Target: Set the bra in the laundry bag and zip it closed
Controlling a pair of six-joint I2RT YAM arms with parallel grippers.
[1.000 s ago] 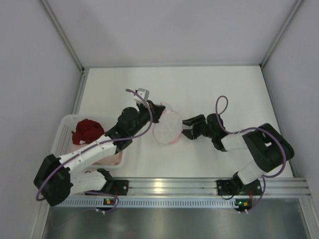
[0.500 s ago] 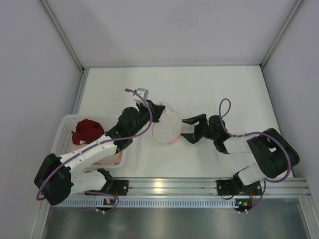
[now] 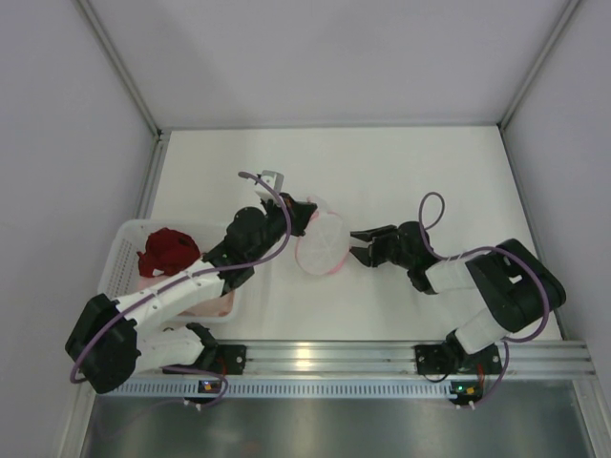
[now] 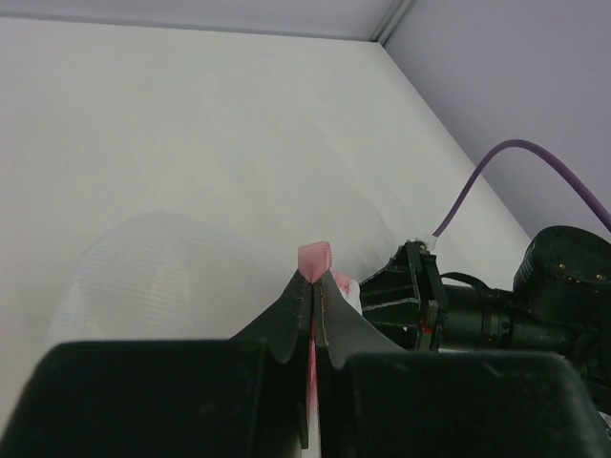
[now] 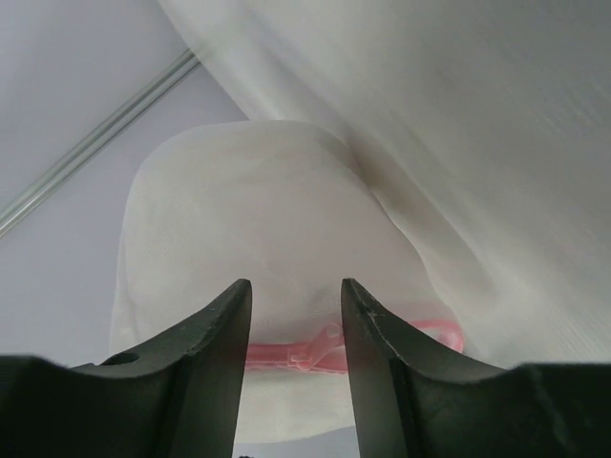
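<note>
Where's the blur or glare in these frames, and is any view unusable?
Top external: sharp, even light, one glare patch on the metal rail. Left wrist: the left gripper is dark and soft up close, and the laundry bag mesh barely separates from the white table. Right wrist: streaky blur upper right, the right gripper fairly crisp. None looks unusable.

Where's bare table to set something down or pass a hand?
Free: far table behind the laundry bag, and the near strip between it and the rail. Crowded: centre, where left gripper and right gripper flank the bag; basket fills the left.
</note>
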